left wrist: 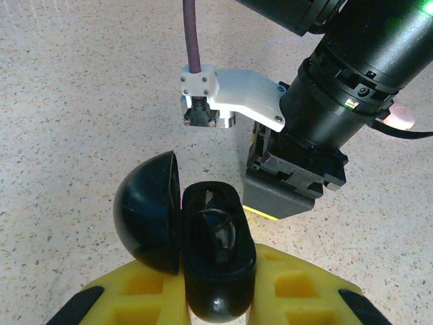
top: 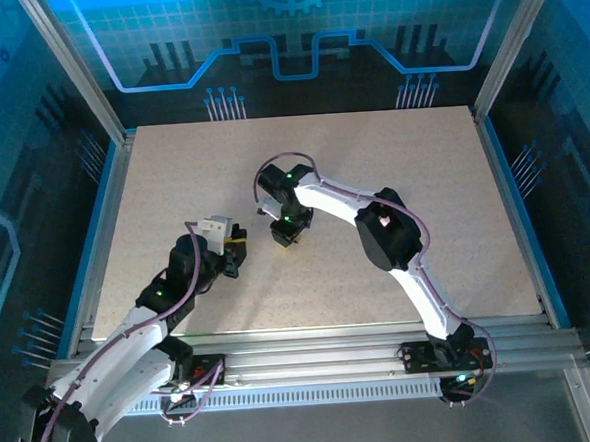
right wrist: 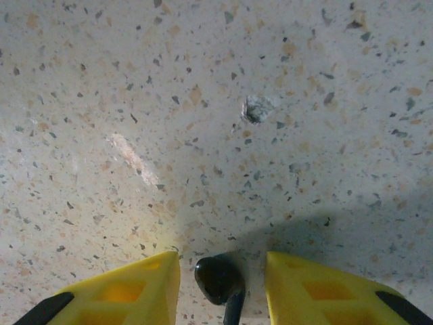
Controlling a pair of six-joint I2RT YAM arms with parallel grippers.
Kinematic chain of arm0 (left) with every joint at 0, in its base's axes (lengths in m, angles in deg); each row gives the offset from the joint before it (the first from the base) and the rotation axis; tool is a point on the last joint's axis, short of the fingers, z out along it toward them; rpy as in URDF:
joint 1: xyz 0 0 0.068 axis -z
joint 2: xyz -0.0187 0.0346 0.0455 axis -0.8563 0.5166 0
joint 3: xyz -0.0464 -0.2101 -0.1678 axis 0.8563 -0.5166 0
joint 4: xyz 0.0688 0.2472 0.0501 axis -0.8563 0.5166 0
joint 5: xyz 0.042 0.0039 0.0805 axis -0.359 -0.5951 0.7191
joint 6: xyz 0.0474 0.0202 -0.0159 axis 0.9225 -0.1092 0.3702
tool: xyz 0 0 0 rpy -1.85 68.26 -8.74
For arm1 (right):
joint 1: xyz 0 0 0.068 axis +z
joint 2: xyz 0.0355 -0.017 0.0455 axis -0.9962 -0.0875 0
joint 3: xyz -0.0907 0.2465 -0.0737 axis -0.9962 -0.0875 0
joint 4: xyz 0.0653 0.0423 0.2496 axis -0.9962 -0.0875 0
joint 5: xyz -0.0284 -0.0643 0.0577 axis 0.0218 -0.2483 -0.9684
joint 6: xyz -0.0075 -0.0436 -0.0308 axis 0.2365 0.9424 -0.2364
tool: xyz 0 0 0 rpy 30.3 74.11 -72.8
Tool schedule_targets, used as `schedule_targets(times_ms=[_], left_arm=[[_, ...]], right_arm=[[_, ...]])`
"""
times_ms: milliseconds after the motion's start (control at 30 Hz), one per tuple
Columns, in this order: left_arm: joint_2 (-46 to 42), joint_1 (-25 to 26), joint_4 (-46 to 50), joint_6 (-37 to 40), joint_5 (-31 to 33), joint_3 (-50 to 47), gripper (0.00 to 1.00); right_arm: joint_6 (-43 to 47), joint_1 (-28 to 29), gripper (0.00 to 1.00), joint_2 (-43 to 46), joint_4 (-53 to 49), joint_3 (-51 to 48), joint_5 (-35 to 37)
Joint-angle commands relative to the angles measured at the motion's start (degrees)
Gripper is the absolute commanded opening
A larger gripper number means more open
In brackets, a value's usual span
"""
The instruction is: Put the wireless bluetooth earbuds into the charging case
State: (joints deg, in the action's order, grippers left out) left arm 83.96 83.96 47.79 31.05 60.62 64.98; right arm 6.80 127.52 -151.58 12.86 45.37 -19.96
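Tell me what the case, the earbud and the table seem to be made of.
The case: likely hard plastic, glossy black; its curved surface shows sharp highlights. The earbud: probably the same glossy black plastic, with a small bright reflection. The table: pale, matte and dark-speckled, like terrazzo or a printed laminate; I cannot tell which.

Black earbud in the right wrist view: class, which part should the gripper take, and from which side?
Take the rounded head of the earbud, probably from straight above, pinching across its width. It appears to lie flat on the table with its thin stem trailing towards the camera. The open fingers of the right gripper stand either side of it, so the head offers the broader hold.
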Motion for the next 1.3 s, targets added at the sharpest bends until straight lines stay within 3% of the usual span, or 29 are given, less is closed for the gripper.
schedule_targets(times_ms=[0,700,1267], left_arm=[[-0.99,-0.56,0.74,0.56,0.51,0.89,0.11],[-1.97,-0.76,1.43,1.07,0.67,0.61,0.11],[4.71,-0.71,-7.36,-0.31,-3.89,-1.25,0.11]], right_arm=[[0.92,1.05,0.37,-1.9,-1.97,1.39,1.36],[-1.77,2.15,0.27,-1.55,-1.19,1.05,5.96],[-17.77,-0.11,0.22,16.31,15.14,-16.84,3.75]])
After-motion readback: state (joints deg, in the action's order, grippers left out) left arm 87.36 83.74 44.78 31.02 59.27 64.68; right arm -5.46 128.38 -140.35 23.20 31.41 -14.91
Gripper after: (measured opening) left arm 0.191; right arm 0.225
